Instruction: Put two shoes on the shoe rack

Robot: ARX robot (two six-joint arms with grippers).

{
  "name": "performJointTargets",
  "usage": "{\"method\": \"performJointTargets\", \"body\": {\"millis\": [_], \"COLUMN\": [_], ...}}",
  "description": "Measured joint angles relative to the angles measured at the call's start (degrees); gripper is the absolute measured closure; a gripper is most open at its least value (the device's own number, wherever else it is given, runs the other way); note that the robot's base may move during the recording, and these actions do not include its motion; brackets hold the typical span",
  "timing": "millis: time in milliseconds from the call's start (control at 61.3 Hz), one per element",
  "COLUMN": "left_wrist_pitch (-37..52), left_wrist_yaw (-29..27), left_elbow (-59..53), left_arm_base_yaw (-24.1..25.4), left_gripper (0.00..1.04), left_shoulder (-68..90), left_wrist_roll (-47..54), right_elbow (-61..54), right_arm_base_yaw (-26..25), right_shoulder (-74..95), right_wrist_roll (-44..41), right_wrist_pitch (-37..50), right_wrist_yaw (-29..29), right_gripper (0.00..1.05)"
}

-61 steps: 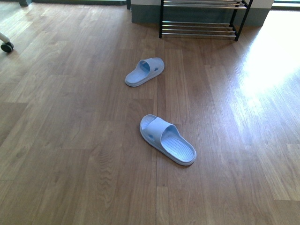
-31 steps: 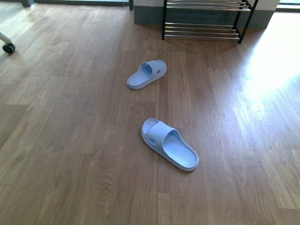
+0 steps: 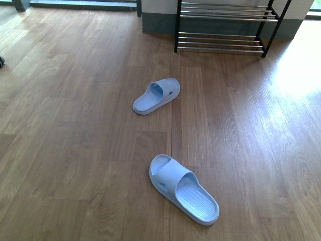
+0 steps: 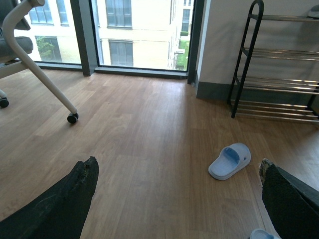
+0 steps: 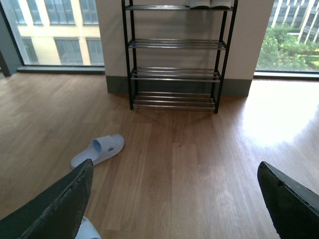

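Note:
The shoe rack (image 3: 225,35) with black arched side frames and chrome bars stands against the far wall; it also shows in the left wrist view (image 4: 279,84) and the right wrist view (image 5: 174,74). No grey knit sneakers lie on the floor. White soles (image 5: 209,4) rest on the rack's top tier, cut off by the frame edge, so I cannot tell what shoes they are. My left gripper (image 4: 178,164) is open and empty above the floor. My right gripper (image 5: 175,167) is open and empty, facing the rack.
Two pale blue slide slippers lie on the wood floor, one farther (image 3: 156,96) and one nearer (image 3: 184,190). A white chair leg with a caster (image 4: 73,118) stands to the left. Large windows (image 4: 134,30) line the far wall.
The front view has shifted: the rack and both slippers sit lower and larger in the frame, and the caster at the left edge has almost left the view.

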Motion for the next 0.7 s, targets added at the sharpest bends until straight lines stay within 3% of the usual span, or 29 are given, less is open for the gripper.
{"method": "performJointTargets", "body": {"millis": [636,652,701], "left_wrist_pitch": [0.0,-0.7,-11.9], "left_wrist_yaw": [0.2,-1.2,-15.4], "left_elbow": [0.0,0.3,6.1], "left_arm_base_yaw": [0.0,-0.4,-5.9], "left_gripper": [0.09,0.09,0.09], "left_shoulder": [0.0,0.6,11.0], "left_wrist_roll": [0.0,-1.0,-11.0], "right_elbow": [0.0,0.0,0.0], "right_arm_base_yaw": [0.0,0.0,0.0], "right_shoulder": [0.0,0.0,0.0], "right_wrist_roll": [0.1,0.1,0.1], "right_wrist_pitch": [0.0,0.0,0.0], "right_wrist_yaw": [0.4,0.4,0.4], "right_gripper": [0.09,0.09,0.09]}}
